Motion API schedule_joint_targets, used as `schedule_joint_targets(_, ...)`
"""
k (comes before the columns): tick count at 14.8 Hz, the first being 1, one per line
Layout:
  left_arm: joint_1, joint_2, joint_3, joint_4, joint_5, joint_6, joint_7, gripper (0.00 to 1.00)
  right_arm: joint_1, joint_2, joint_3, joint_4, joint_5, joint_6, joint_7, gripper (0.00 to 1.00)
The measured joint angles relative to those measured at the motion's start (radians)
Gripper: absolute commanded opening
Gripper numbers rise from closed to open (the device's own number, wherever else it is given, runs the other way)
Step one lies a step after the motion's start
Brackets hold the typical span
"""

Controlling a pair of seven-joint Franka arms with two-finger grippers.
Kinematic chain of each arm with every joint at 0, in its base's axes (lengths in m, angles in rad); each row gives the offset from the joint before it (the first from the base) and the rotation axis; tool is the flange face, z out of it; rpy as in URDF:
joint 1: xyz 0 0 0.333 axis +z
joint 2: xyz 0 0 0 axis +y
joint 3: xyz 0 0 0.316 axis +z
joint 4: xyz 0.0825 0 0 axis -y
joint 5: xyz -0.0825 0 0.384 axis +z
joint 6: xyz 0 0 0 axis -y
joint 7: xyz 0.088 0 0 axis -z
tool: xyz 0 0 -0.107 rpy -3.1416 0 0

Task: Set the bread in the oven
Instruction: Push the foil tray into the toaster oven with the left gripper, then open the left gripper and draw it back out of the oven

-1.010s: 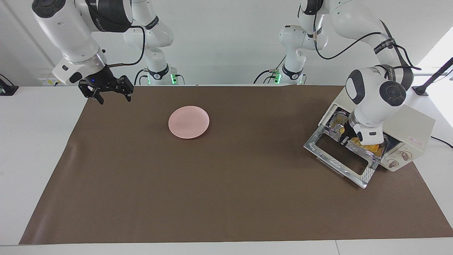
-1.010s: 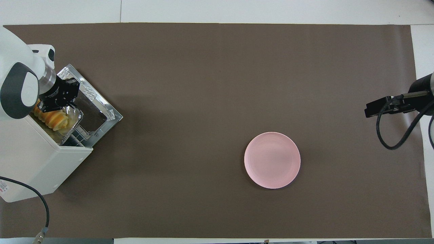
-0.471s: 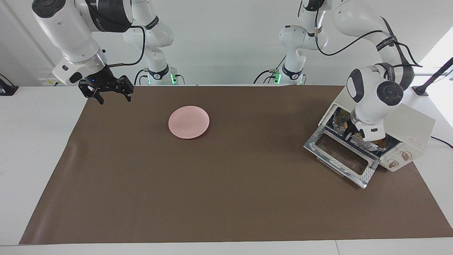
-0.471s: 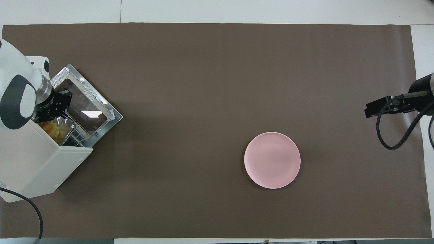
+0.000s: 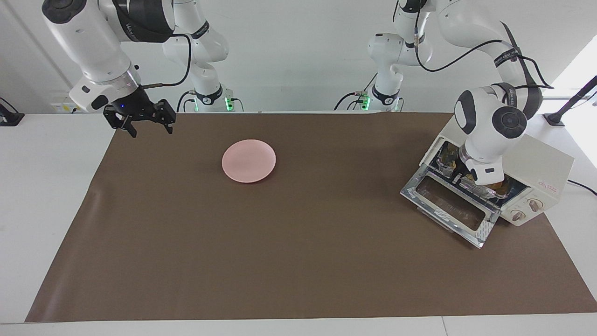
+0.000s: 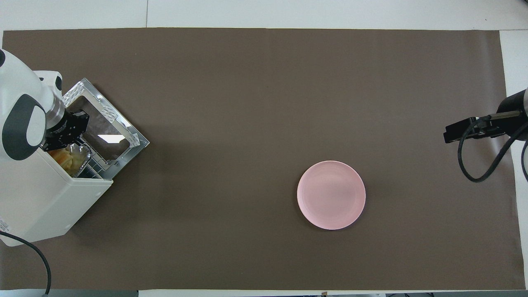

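**Mia:** Overhead view first. Where is the bread [image 6: 65,158]?

**Ben:** It is inside the oven [image 6: 45,202], at the left arm's end of the counter [image 6: 264,103]. Only a bit of it peeks out at the mouth. It sits in a shiny foil tray [image 6: 80,156] on the wire rack.

**Mia:** How does it look?

**Ben:** Golden yellow and orange, and bumpy. Most of it is hidden under the oven's top.

**Mia:** Is the door shut?

**Ben:** No. The glass door [image 5: 450,205] hangs down flat in front of the oven.

**Mia:** What is the left pincer [image 5: 459,176] doing?

**Ben:** It is right at the oven's mouth, over the door, and its tips are closed. It seems to pinch the edge of the foil tray, but I cannot tell for sure.

**Mia:** Would the bread be hard to hold?

**Ben:** I think it is light and soft, so a hard squeeze could squash it. The thin foil would bend too. I would hold the tray's rim gently.

**Mia:** And the right pincer [image 5: 147,126]?

**Ben:** It waits wide open and empty, up over the middle of the counter's right edge, well apart from the pink plate [image 5: 248,161].
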Motion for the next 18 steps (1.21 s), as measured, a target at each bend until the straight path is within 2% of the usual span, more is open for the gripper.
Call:
schedule_joint_targets(1,0.0,-0.001,0.0,-0.001,0.001,0.0,0.006,0.14,0.0,0.0,0.0,0.0,0.0,0.0,0.0,1.0)
schedule_joint_targets(2,0.0,-0.001,-0.001,-0.002,0.001,0.001,0.011,0.48,0.0,0.0,0.0,0.0,0.0,0.0,0.0,1.0)
schedule_joint_targets(3,0.0,-0.001,-0.001,-0.003,0.001,0.002,0.016,0.97,0.0,0.0,0.0,0.0,0.0,0.0,0.0,1.0)
schedule_joint_targets(8,0.0,-0.001,-0.002,-0.001,0.002,0.021,0.023,1.0,0.0,0.0,0.0,0.0,0.0,0.0,0.0,1.0)
schedule_joint_targets(13,0.0,-0.006,-0.005,0.066,0.002,0.02,0.128,1.0,0.0,0.0,0.0,0.0,0.0,0.0,0.0,1.0)
schedule_joint_targets(15,0.0,-0.029,-0.005,0.093,-0.007,-0.008,0.235,1.0,0.0,0.0,0.0,0.0,0.0,0.0,0.0,1.0)
schedule_joint_targets(18,-0.002,-0.108,-0.013,0.134,-0.11,-0.061,0.382,1.0,0.0,0.0,0.0,0.0,0.0,0.0,0.0,1.0)
